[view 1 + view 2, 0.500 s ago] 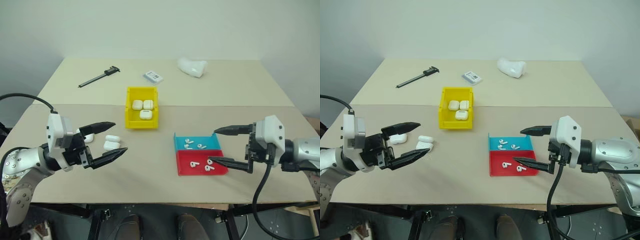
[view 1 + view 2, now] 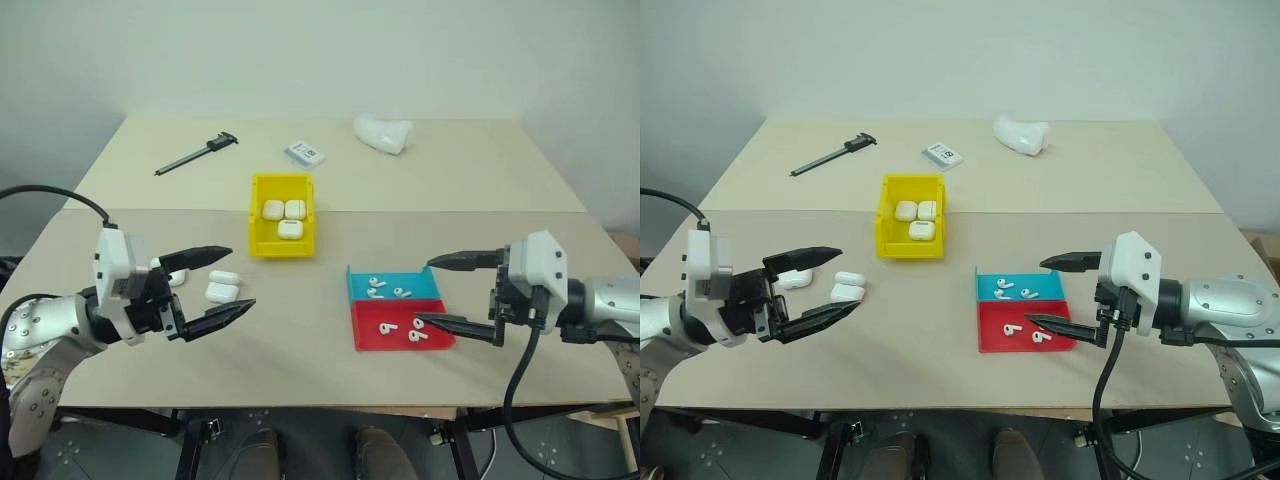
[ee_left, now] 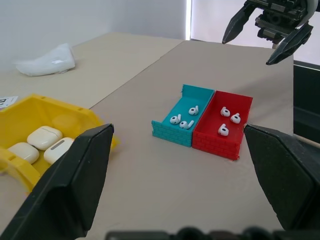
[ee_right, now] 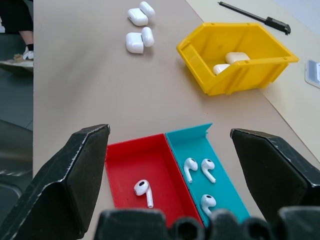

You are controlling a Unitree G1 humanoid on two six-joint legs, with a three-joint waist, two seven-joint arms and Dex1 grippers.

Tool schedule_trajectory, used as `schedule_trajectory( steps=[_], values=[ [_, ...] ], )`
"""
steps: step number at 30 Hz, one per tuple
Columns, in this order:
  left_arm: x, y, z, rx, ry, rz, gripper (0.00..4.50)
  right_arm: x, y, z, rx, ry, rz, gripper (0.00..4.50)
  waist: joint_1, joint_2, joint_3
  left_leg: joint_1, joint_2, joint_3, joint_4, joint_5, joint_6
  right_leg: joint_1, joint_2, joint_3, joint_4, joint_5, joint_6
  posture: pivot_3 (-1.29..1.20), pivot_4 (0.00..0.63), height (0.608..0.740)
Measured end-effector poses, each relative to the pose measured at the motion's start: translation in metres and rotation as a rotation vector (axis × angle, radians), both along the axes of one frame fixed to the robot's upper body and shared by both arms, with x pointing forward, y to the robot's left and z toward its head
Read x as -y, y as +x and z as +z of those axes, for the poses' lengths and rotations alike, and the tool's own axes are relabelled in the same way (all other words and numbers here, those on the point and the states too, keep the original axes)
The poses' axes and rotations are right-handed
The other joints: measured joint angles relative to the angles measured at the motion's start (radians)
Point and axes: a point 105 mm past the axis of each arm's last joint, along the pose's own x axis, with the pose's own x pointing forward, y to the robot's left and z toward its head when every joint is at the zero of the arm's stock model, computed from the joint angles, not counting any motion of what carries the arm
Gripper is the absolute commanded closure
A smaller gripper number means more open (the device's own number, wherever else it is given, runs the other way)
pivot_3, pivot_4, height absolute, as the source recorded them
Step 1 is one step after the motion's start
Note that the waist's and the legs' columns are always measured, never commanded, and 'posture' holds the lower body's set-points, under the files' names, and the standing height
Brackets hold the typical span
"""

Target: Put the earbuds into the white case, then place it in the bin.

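Yellow bin (image 2: 282, 227) at centre already holds three cases. I hold both grippers spread wide and empty: left gripper (image 2: 218, 286) by the loose white cases (image 2: 222, 286), right gripper (image 2: 452, 292) beside the earbuds (image 2: 400, 327) in their trays. Next I judge: pinch one earbud.

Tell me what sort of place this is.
Probably a lab or test bench: a plain beige table against a bare wall, a black caliper, and small sorting containers, a yellow plastic bin and red tray.

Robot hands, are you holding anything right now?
No. The left gripper and the right gripper are both open and empty, hanging above the table.
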Motion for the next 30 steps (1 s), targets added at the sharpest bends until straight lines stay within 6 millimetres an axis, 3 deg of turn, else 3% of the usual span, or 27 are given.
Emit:
schedule_trajectory(
  steps=[9,13,16,19,22,27,30],
  values=[
    [-0.017,0.026,0.012,0.052,0.164,0.257,0.0,-0.005,0.003,-0.002,-0.002,0.001,0.012,0.04,0.0,0.0,0.0,-0.001,0.0,0.0,0.0,0.0,0.0,-0.002,0.0,0.0,0.0,0.0,0.0,0.0,0.15,0.74],
    [-0.026,0.021,0.011,-0.068,0.247,0.268,0.0,-0.007,0.002,-0.001,0.002,0.0,0.019,0.04,-0.002,0.0,0.0,-0.003,0.0,0.001,-0.001,0.0,0.0,-0.004,0.0,0.001,0.001,0.0,0.0,0.0,0.15,0.74],
    [-0.047,0.014,0.001,-0.285,0.417,0.302,0.0,-0.008,0.001,-0.001,0.004,-0.004,0.022,0.04,-0.001,0.0,0.001,-0.002,0.0,0.001,-0.001,0.0,0.0,-0.005,0.0,0.0,0.001,0.0,0.0,0.0,0.15,0.74],
    [-0.066,0.023,0.008,-0.382,0.411,0.409,0.0,-0.008,0.0,-0.004,-0.003,-0.002,0.018,0.04,0.003,0.0,0.001,-0.001,0.0,0.002,-0.001,0.0,0.0,-0.003,0.0,0.0,0.001,0.0,0.0,0.0,0.15,0.74],
    [-0.066,0.034,0.011,-0.403,0.354,0.469,0.0,-0.011,-0.001,-0.006,-0.006,0.004,0.021,0.04,0.007,0.0,0.001,-0.002,-0.001,0.003,-0.001,0.0,0.0,-0.004,0.0,0.0,0.001,0.0,0.0,0.0,0.15,0.74],
    [-0.063,0.031,-0.012,-0.575,0.41,0.512,0.0,-0.015,-0.003,-0.008,-0.006,0.01,0.016,0.04,0.002,0.0,0.001,-0.005,-0.001,0.002,-0.001,0.0,0.0,-0.006,0.0,0.0,0.001,0.0,0.0,0.0,0.15,0.74],
    [-0.063,0.036,-0.014,-0.648,0.408,0.551,0.0,-0.019,-0.004,-0.009,-0.005,0.027,0.02,0.04,0.002,-0.001,0.001,-0.004,-0.001,0.002,-0.001,0.0,0.0,-0.005,0.001,-0.001,0.001,0.0,0.0,0.0,0.15,0.74]
  ],
)
